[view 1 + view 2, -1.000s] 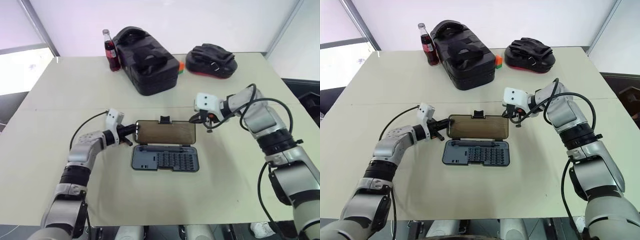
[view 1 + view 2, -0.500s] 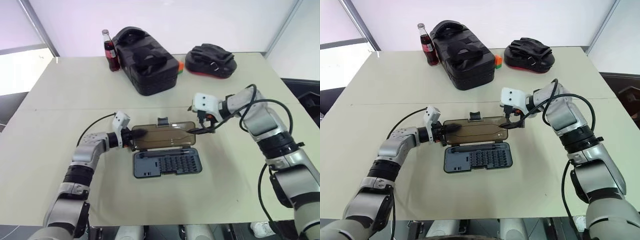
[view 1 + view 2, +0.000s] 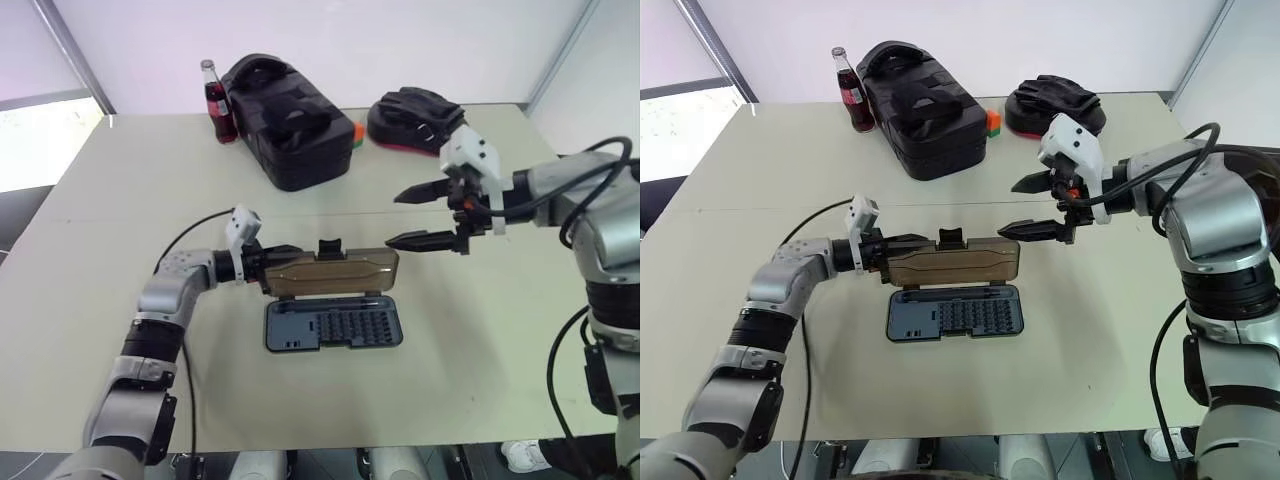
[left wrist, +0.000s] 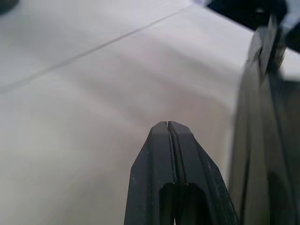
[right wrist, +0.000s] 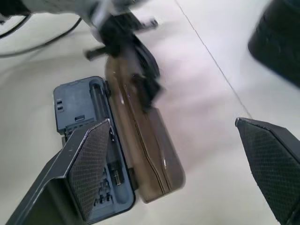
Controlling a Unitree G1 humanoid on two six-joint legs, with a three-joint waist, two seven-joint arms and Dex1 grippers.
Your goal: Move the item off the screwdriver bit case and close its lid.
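Observation:
The screwdriver bit case lies in the middle of the table, its blue-grey tray (image 3: 335, 325) flat with rows of bits showing. The brown lid (image 3: 335, 272) stands tilted up on its hinge, leaning back behind the tray, with the black latch tab on its top edge. My left gripper (image 3: 265, 265) is shut, and its fingers (image 4: 167, 136) rest against the lid's left end with nothing between them. My right gripper (image 3: 393, 219) hangs open above the lid's right end, apart from it. The item is out of view.
At the back of the table stand a cola bottle (image 3: 217, 100), a big black bag (image 3: 290, 120), a small orange and green block (image 3: 358, 133) and a black and red pad (image 3: 415, 118). Bare tabletop surrounds the case.
The lid has swung up from lying flat to half raised, with my left gripper rising at its left end. My right gripper opened, let go of the lid's right corner and lifted away.

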